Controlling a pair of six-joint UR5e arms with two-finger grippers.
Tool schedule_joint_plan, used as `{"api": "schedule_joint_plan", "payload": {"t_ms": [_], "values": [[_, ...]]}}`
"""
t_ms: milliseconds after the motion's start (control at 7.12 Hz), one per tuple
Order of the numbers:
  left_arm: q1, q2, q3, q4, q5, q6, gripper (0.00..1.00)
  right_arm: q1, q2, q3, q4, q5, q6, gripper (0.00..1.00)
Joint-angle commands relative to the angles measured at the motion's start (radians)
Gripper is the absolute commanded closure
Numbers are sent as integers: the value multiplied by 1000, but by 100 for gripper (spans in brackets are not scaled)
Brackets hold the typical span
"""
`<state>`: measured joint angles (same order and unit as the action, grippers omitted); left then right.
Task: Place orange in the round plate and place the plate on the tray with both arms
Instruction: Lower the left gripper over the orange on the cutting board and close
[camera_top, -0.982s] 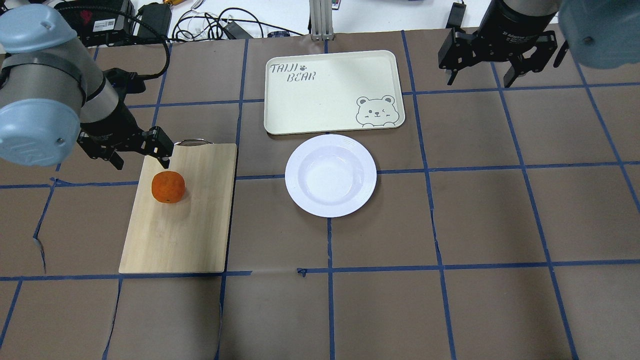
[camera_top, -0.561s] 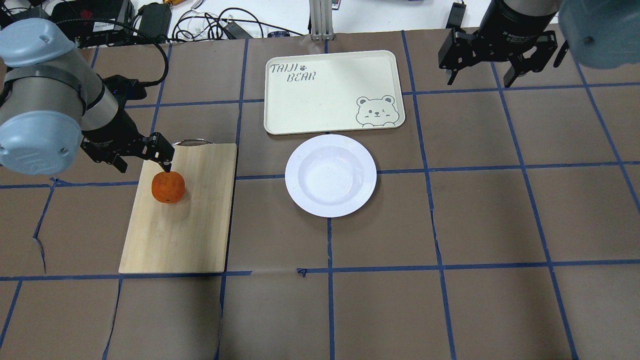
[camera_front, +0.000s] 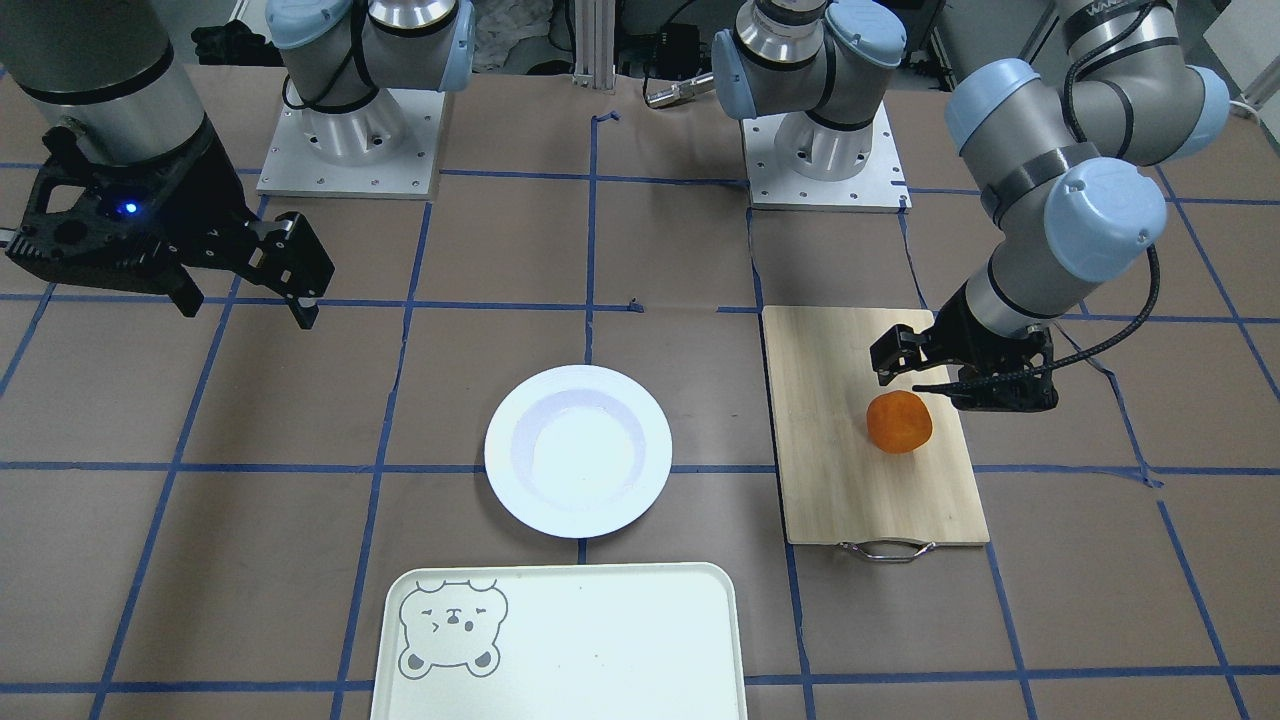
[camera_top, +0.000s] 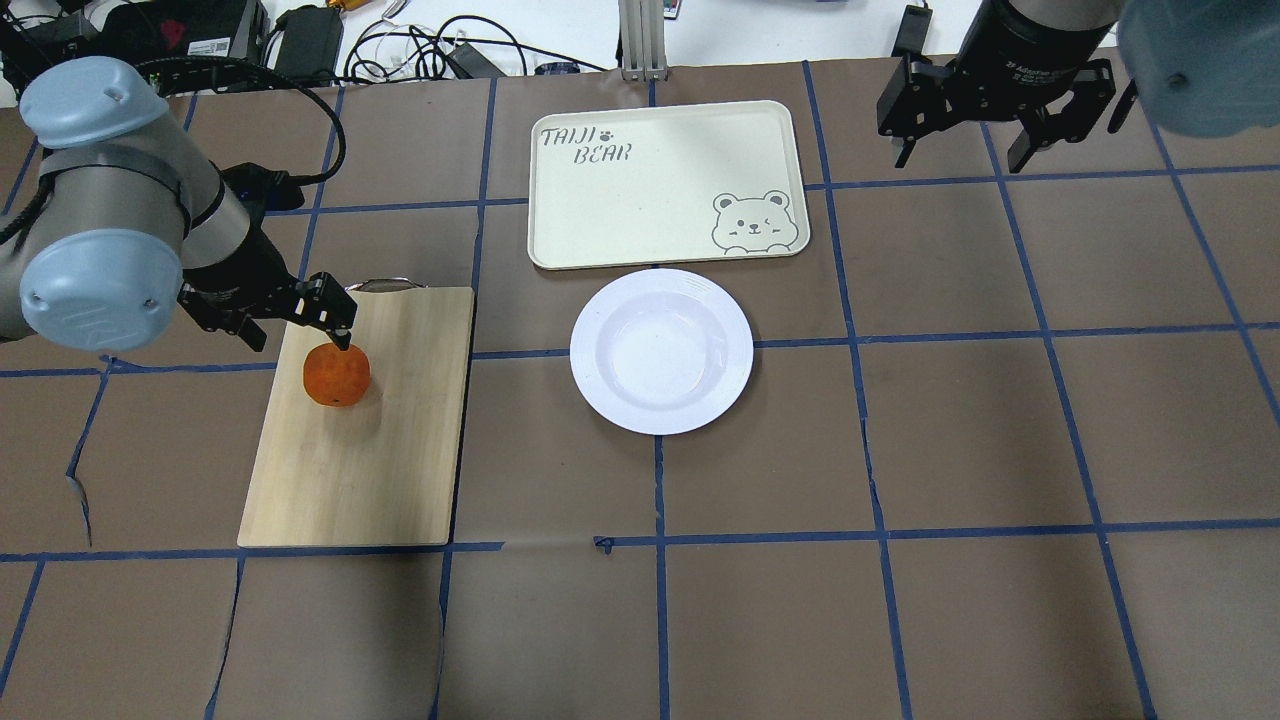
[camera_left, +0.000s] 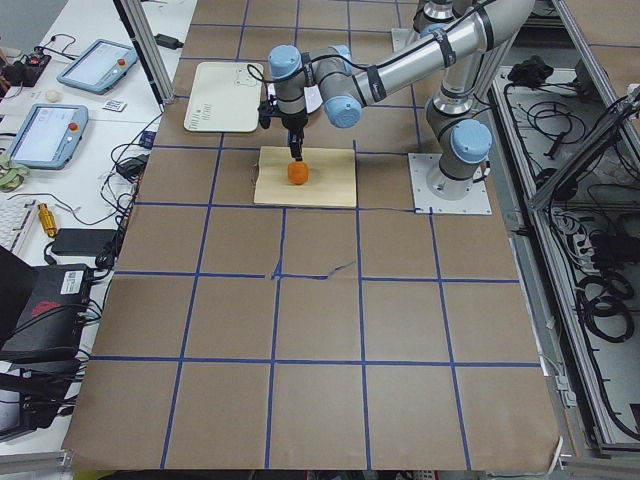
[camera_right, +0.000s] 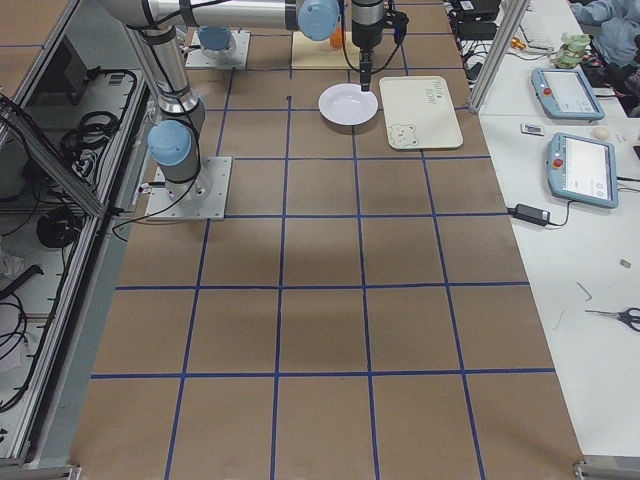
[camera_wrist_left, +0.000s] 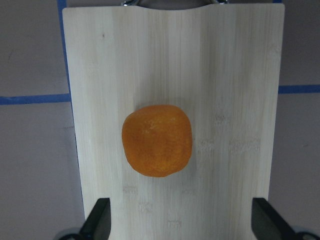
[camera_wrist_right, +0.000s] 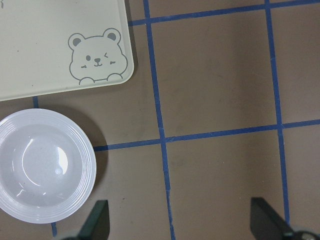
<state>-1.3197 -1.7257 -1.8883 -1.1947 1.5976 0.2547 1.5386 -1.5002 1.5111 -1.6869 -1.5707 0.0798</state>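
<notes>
The orange (camera_top: 336, 375) (camera_front: 898, 421) (camera_wrist_left: 157, 140) lies on a bamboo cutting board (camera_top: 380, 460) at the table's left. My left gripper (camera_top: 295, 335) (camera_front: 950, 385) (camera_wrist_left: 182, 222) hangs open just over the orange's back edge, its fingers wider apart than the fruit and holding nothing. The white round plate (camera_top: 661, 350) (camera_front: 577, 450) (camera_wrist_right: 42, 165) sits empty at the table's middle. Just beyond the plate lies the pale tray (camera_top: 650, 190) (camera_front: 580, 640) (camera_wrist_right: 50, 40) with a bear drawing. My right gripper (camera_top: 962, 155) (camera_front: 245, 305) (camera_wrist_right: 182, 225) hovers open at the far right, well off the plate.
The cutting board (camera_front: 850, 480) has a metal handle (camera_top: 384, 285) at its far end. Cables and power bricks (camera_top: 300, 40) lie past the table's far edge. Brown paper with blue tape lines (camera_top: 880, 530) covers the table.
My left gripper has shifted right and down toward the orange and now overlaps its back edge. The right arm, plate, tray and orange have not moved.
</notes>
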Motion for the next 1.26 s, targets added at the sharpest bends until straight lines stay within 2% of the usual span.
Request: {"api": "schedule_joint_plan", "payload": {"t_ms": [0,421,561,702,842,982,1123], "values": [[19,-73,-21,111,1,0,0,0,0,0,0,0,0,0],[19,-138,-25,153,-5,-5,0,0,1,1,3,1,2,0],[19,-150,-32,153,-5,1,8,-2,3,1,6,1,3,0],[19,-158,-37,141,-5,3,25,-2,3,1,6,1,2,0],[19,-163,-35,139,-2,3,77,-2,3,1,6,0,2,0],[17,-158,-31,136,-1,1,100,-2,3,1,6,3,2,0],[16,-147,-22,115,-1,-12,100,0,5,4,4,1,3,0]]}}
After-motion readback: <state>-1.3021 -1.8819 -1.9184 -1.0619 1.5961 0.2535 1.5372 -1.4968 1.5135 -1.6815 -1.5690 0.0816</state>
